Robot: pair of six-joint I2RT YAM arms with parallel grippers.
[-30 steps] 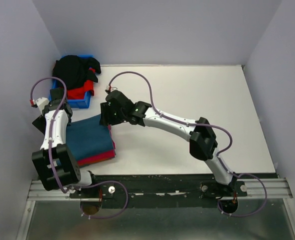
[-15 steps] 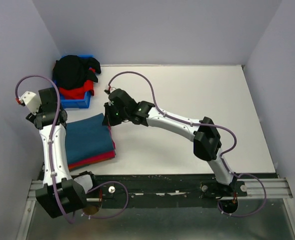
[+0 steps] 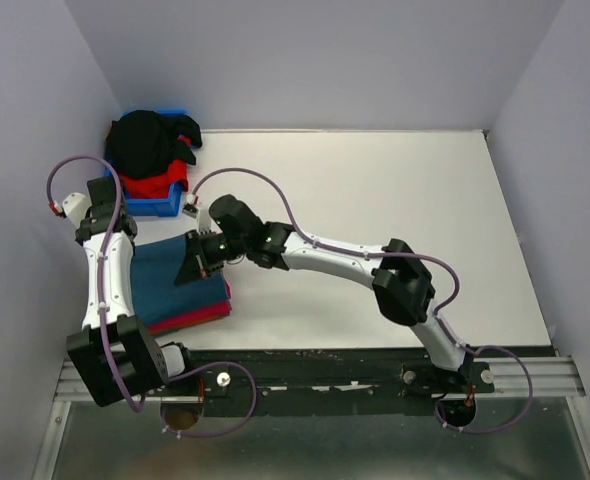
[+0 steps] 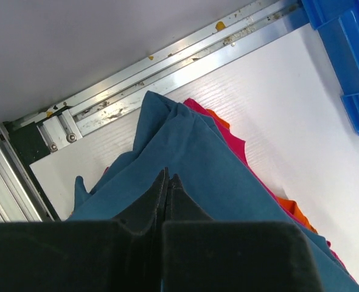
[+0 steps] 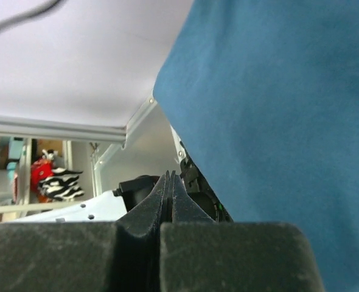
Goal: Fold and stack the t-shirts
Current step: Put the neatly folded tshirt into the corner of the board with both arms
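Two arms extend toward the left side of the white table [image 3: 375, 200] in the top view. A folded stack lies there near the front edge. The teal-blue t-shirt [image 3: 165, 285] is on top, and the crimson-pink t-shirt [image 3: 203, 314] shows as a strip along its near edge. The left arm [image 3: 108, 270] runs up over the stack's left side. The right arm [image 3: 335, 255] stretches across the table, and the right gripper [image 3: 185, 274] reaches in over the middle of the teal shirt. Behind the stack the blue bin [image 3: 167, 208] sits in the far left corner, holding a black t-shirt [image 3: 143, 140] heaped over a red t-shirt [image 3: 155, 185].

In the left wrist view, the left gripper [image 4: 167, 182] has its fingers pressed tight together, tips well above the teal cloth. Whether they pinch any fabric cannot be told. The crimson-pink shirt and the orange t-shirt [image 4: 296, 212] peek out as layers below the teal one, on the side toward the bin. A metal rail [image 4: 185, 58] borders the table beyond the stack's corner.

In the right wrist view, the right gripper's fingers are clamped together too, their tips above the teal shirt. The cloth fills the right of the picture, and it cannot be told whether any fabric is caught.
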